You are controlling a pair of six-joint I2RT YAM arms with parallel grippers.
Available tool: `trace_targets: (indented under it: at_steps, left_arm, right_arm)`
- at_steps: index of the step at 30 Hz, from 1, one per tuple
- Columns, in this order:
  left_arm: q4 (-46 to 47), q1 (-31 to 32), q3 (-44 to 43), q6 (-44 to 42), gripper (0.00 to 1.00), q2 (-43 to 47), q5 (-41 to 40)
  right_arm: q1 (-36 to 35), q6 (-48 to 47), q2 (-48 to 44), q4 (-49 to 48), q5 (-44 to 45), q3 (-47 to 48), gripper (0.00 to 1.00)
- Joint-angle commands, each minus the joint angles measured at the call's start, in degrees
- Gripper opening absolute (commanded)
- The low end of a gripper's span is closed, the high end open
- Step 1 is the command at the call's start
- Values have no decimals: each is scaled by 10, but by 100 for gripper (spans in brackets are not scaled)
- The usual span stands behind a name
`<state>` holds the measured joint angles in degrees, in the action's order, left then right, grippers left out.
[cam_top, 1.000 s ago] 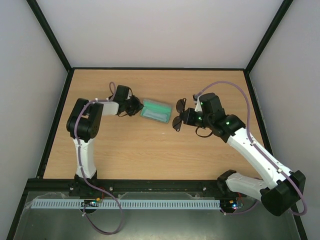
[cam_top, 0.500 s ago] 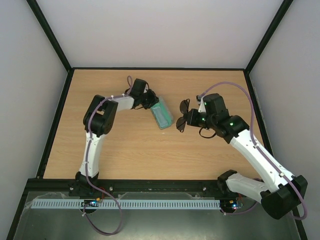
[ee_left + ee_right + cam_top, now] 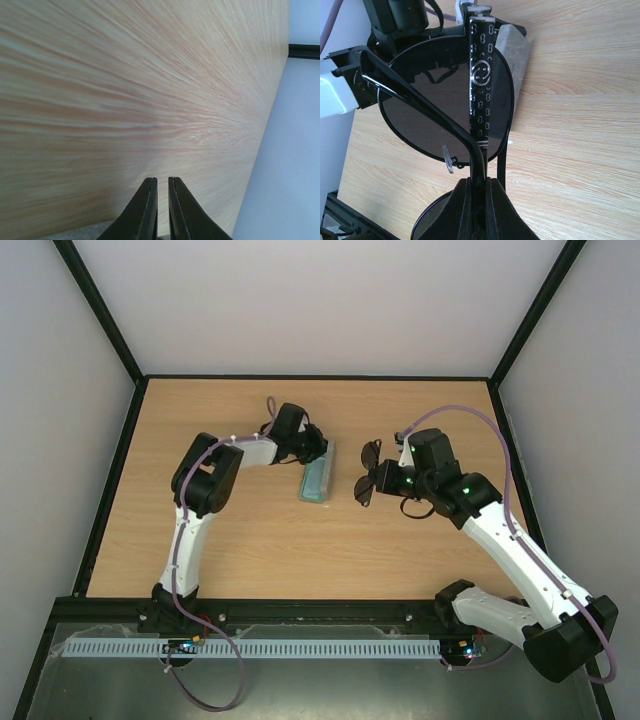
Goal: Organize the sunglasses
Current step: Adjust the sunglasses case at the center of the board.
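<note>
The sunglasses [image 3: 367, 474], a dark wire frame with round dark lenses, hang above the table right of centre. My right gripper [image 3: 384, 480] is shut on their folded temple arms. In the right wrist view one lens [image 3: 445, 100] fills the middle above the gripper [image 3: 484, 181]. The grey case with green lining [image 3: 318, 475] lies just left of them, long side running front to back. It shows grey in the right wrist view [image 3: 518, 50]. My left gripper [image 3: 314, 451] is at its far end. The fingers [image 3: 148, 200] are almost together, with a sliver of grey case [image 3: 95, 231] beside them.
The wooden table [image 3: 250, 540] is bounded by black rails and white walls on the left, back and right. The left arm's forearm [image 3: 250, 448] reaches across the back left. A purple cable [image 3: 470, 415] loops above the right arm.
My left gripper has swung right along the back, dragging and turning the case from lying crosswise to lengthwise. My right gripper has shifted slightly right with the sunglasses.
</note>
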<state>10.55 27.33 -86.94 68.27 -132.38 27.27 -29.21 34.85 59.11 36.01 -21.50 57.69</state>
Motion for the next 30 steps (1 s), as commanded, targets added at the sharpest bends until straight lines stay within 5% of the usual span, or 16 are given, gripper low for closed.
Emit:
trace_targets:
  at_steps: [1, 24, 26, 30]
  left_arm:
    - [-11, -23, 42, 0, 11, 38, 3]
    - [50, -23, 123, 7, 14, 85, 28]
    - [55, -33, 142, 9, 20, 102, 29]
    - [61, -58, 167, 7, 50, 142, 35]
  right_arm:
    - [2, -7, -4, 13, 1, -3, 1]
    - [2, -9, 53, 27, -21, 41, 1]
    - [0, -14, 64, 35, -24, 55, 1]
    - [-22, -19, 96, 54, -16, 99, 1]
